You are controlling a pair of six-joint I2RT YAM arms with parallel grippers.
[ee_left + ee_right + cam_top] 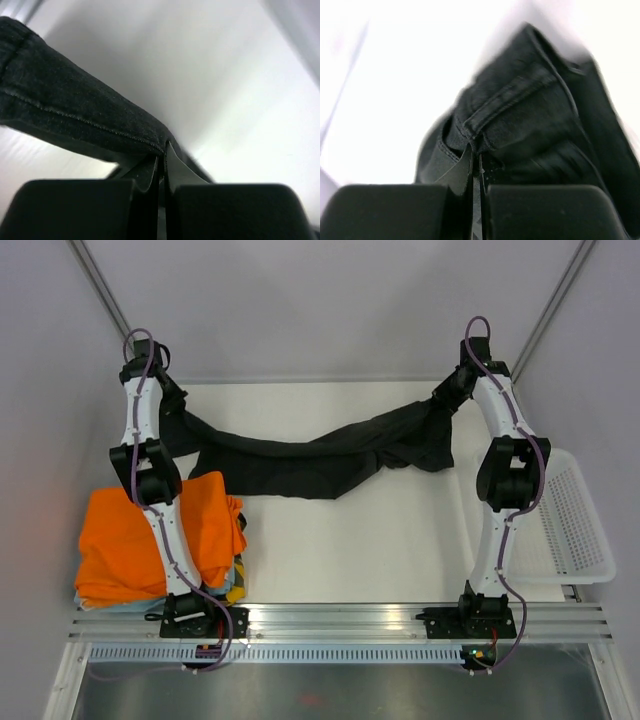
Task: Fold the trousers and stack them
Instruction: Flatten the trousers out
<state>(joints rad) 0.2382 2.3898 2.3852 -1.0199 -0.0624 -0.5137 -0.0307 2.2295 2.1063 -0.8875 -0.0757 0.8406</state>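
Left and right jaws clamp opposite ends of the black long-legged fabric trousers [300, 465], stretched across upper frame over white tabletop [400, 540], likely to flatten before folding.

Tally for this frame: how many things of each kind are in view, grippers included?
black trousers: 1
orange garment: 1
white basket: 1
grippers: 2, the left gripper and right gripper, both shut on the black trousers
Total: 5, leaving out the folded pieces under the orange garment, which are too hidden to count.
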